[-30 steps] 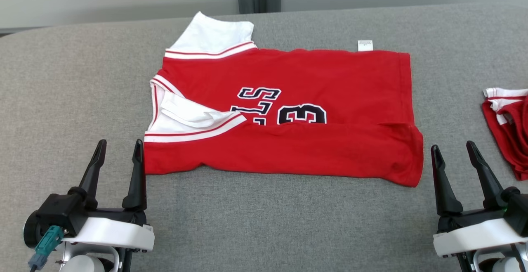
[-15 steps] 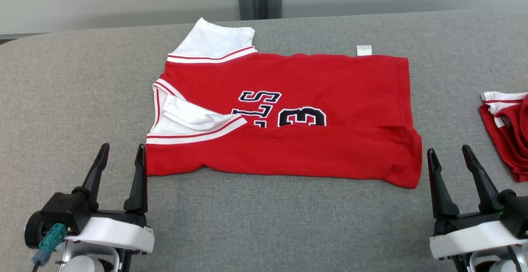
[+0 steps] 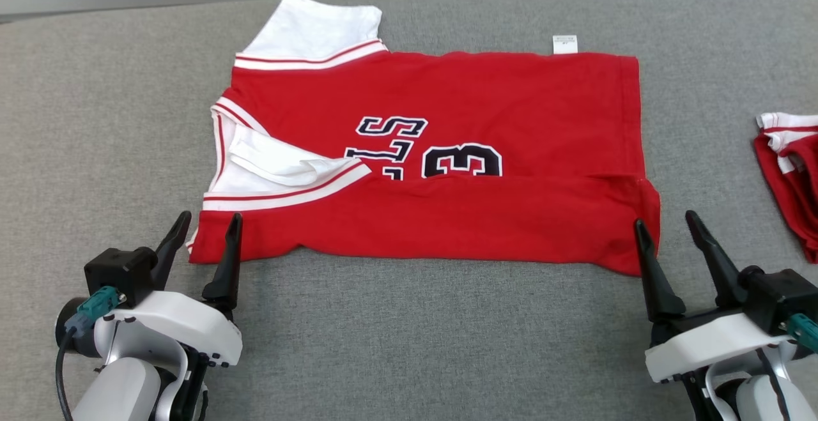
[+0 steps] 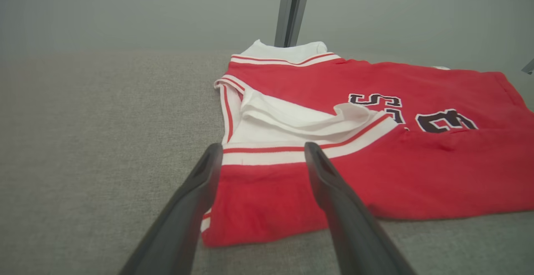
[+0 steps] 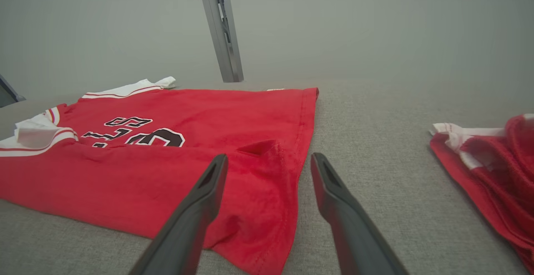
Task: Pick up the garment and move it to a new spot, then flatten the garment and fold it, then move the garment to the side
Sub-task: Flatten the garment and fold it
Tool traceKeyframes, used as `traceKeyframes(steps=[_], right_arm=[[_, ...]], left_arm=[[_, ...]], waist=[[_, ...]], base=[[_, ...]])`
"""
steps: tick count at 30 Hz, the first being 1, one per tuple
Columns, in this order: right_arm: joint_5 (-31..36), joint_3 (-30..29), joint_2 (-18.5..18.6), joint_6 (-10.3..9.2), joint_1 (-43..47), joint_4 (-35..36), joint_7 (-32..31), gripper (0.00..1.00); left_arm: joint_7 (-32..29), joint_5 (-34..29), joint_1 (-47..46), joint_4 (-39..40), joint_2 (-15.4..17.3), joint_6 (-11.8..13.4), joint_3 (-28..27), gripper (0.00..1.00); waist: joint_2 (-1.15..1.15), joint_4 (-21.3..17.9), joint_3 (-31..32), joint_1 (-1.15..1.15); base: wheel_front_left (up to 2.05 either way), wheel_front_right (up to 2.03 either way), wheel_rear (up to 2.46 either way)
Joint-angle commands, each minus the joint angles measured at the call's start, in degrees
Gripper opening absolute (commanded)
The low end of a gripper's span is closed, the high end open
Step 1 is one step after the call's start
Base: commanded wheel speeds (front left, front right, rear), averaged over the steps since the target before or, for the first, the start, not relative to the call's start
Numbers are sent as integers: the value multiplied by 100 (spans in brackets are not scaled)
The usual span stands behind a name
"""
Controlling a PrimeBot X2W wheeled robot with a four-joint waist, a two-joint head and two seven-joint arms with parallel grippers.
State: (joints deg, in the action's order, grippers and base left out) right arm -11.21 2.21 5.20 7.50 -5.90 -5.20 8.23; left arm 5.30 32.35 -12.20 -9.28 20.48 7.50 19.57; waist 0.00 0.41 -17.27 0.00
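Note:
The garment [image 3: 441, 146] is a red jersey with white sleeves and dark lettering, lying flat on the grey table with its near long edge folded over towards the middle. My left gripper [image 3: 206, 223] is open, its fingers on either side of the garment's near left corner [image 4: 233, 220]. At the near right corner [image 5: 267, 208] my right gripper [image 3: 664, 223] is open too, left fingertip at the hem, right fingertip over bare table. Nothing is held.
A second red and white garment [image 3: 789, 178] lies bunched at the table's right edge, also in the right wrist view [image 5: 492, 162]. A grey post [image 5: 221, 29] stands behind the table's far edge. Bare grey table [image 3: 422, 338] stretches between the two grippers.
Both grippers have moved down towards the garment's near corners, the left one also rightward and the right one leftward. The head view has tilted down a little. The garment lies as before.

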Motion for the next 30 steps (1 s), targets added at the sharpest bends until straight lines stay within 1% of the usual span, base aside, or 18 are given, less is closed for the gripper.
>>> traceKeyframes(steps=[1,4,12,13,14,15,20,23,26,28,30], right_arm=[[-51,19,27,-2,-107,-109,-29,100],[-90,122,29,-2,-175,-413,-67,100],[-266,416,-8,-1,-445,-1115,-219,100],[-287,459,-20,-1,-446,-1196,-299,68],[-336,492,-28,-1,-471,-1226,-291,30],[-371,526,-33,-1,-483,-1246,-292,0],[-576,624,69,-2,-496,-1121,-364,0],[-716,653,220,-2,-399,-863,-467,0],[-811,614,405,-2,-251,-544,-660,0],[-855,560,525,-2,-85,-333,-845,0],[-906,465,614,-2,102,-85,-1008,0]], left_arm=[[-44,98,-108,-115,-28,-56,-17,100],[-187,315,-166,-458,-88,-169,-48,100],[-595,822,-279,-1080,-255,-443,-60,100],[-654,855,-295,-1135,-265,-465,-55,98],[-684,863,-323,-1174,-262,-481,-52,21],[-771,923,-317,-1212,-264,-517,-34,0],[-796,1034,-219,-1056,-203,-494,-119,0],[-869,1199,-53,-795,-153,-552,-188,0],[-957,1298,167,-386,-53,-506,-238,0],[-1003,1281,377,-71,50,-405,-272,0],[-1053,1329,638,291,80,-306,-294,0]], waist=[[0,-43,-133,0],[0,-43,-273,0],[0,-43,-530,0],[0,-47,-541,0],[0,-50,-546,0],[0,-52,-541,0],[0,-48,-496,0],[0,-42,-416,0],[0,-25,-323,0],[0,-7,-269,0],[0,20,-214,0]], base=[[0,0,0],[0,0,0],[0,0,0],[0,0,0],[0,0,0],[0,0,0],[0,0,0],[0,0,0],[0,0,0],[0,0,0],[0,0,0]])
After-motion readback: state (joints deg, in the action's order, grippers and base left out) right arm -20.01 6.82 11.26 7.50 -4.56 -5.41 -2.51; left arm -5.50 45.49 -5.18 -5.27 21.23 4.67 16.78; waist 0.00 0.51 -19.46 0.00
